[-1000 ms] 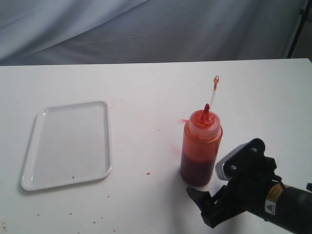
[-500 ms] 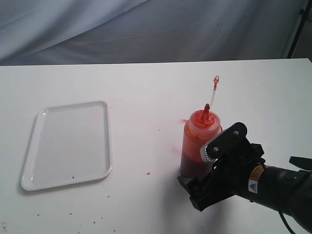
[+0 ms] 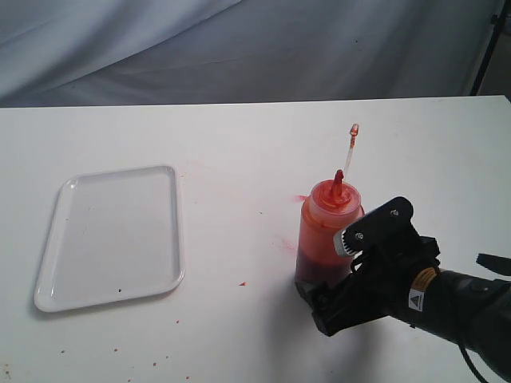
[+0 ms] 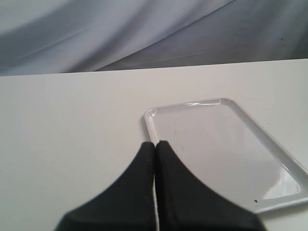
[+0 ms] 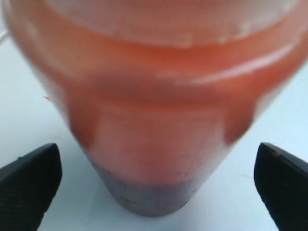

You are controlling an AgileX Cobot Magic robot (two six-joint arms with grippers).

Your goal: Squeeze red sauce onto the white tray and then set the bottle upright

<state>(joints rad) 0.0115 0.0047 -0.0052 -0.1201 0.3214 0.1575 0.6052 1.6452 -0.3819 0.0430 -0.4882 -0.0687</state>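
Observation:
The bottle stands upright on the white table, right of the middle, its pointed nozzle up and its thin tether with a tiny cap sticking up behind. Dark red sauce fills its lower part. My right gripper is open at the bottle's base, coming from the front right. In the right wrist view the bottle fills the picture, with the right gripper and its fingers spread wide on either side, apart from its wall. The white tray lies flat at the left. My left gripper is shut beside the tray.
Faint red smears and specks mark the table between tray and bottle and along the front edge. A grey cloth hangs behind the table. A black stand leg shows at the far right back.
My right gripper has moved forward from the front right until its open fingers flank the bottle's base. The bottle and tray have not moved.

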